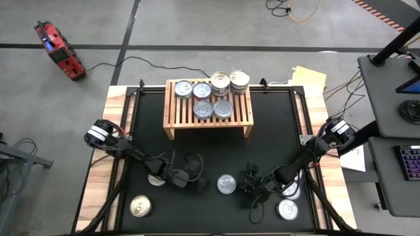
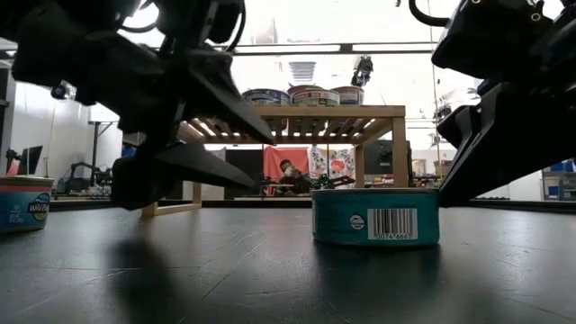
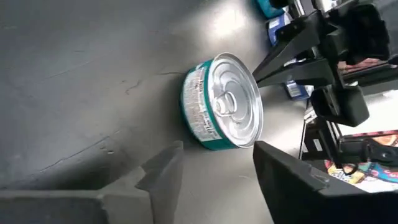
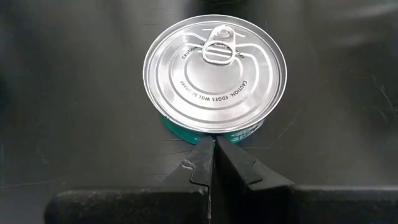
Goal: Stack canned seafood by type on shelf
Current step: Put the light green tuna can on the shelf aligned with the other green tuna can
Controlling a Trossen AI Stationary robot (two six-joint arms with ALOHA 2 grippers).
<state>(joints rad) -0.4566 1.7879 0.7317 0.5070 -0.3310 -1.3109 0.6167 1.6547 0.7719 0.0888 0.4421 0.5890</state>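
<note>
- Shelf holds six tins.
- Five remain on table, including teal tin.
- Left gripper open, empty, beside it.
- Right gripper closed, empty, at its opposite side.

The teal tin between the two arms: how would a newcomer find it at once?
Start at the light-wood slatted shelf at the far side of the black mat, then come forward to the gap between the two dark arms. There a flat round teal-sided tin with a silver pull-tab lid stands alone, the left pincer and right pincer flanking it. The other loose tins lie further out, near the mat's edges.
</note>
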